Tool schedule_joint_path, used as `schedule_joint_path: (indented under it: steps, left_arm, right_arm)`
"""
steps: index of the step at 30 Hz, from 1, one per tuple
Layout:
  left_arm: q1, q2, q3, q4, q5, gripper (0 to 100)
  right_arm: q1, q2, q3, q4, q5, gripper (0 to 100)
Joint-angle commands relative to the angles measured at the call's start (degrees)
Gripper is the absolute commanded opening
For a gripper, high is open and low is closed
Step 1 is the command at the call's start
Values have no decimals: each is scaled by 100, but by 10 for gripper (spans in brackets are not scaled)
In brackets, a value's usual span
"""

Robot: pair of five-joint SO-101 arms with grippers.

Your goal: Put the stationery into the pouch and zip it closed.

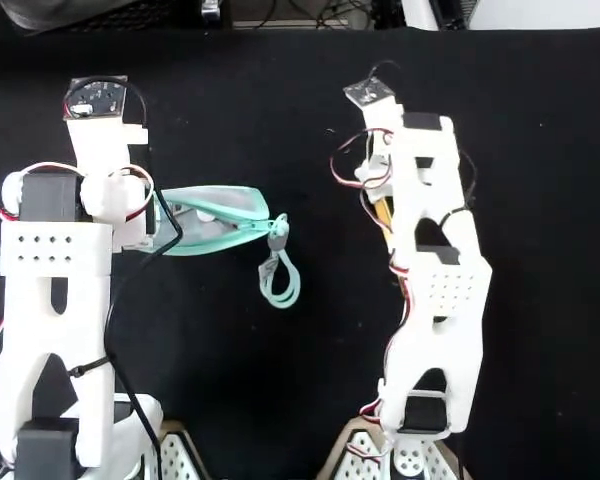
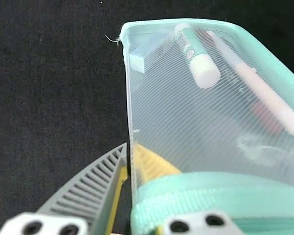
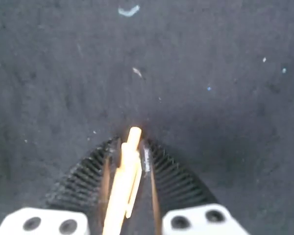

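A translucent mint pouch (image 1: 220, 218) is held up over the black table, its wrist strap (image 1: 279, 276) trailing off its right end. My left gripper (image 1: 161, 226) is shut on the pouch's left end. In the left wrist view the pouch (image 2: 186, 122) holds a glue stick (image 2: 198, 56), a white pen (image 2: 264, 95) and a pale blue eraser (image 2: 139, 59), and my left gripper (image 2: 131, 150) pinches its mint edge. My right gripper (image 3: 130, 147) is shut on a yellow pen (image 3: 125, 176) just above the cloth. From above, that yellow pen (image 1: 383, 218) shows under the right arm, well to the right of the pouch.
The black cloth (image 1: 540, 120) covers the whole table. Both arm bases (image 1: 400, 455) stand at the near edge. Cables and equipment (image 1: 280, 12) lie beyond the far edge.
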Motion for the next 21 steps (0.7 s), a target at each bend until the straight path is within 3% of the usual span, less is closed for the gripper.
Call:
schedule_joint_path:
  steps: [1, 7, 12, 21]
  left_arm:
    - [-75, 44, 22, -26, -26, 33]
    - [-75, 53, 22, -35, -26, 34]
    - [-57, 53, 22, -35, -26, 34]
    - [-57, 53, 57, -35, -26, 33]
  right_arm:
    - [167, -716, -180, 448, 70, 12]
    - [-114, -2123, 75, 993, 26, 12]
    - [-651, -3952, 1191, 958, -369, 12]
    - [-2198, -8664, 3934, -255, -1319, 12]
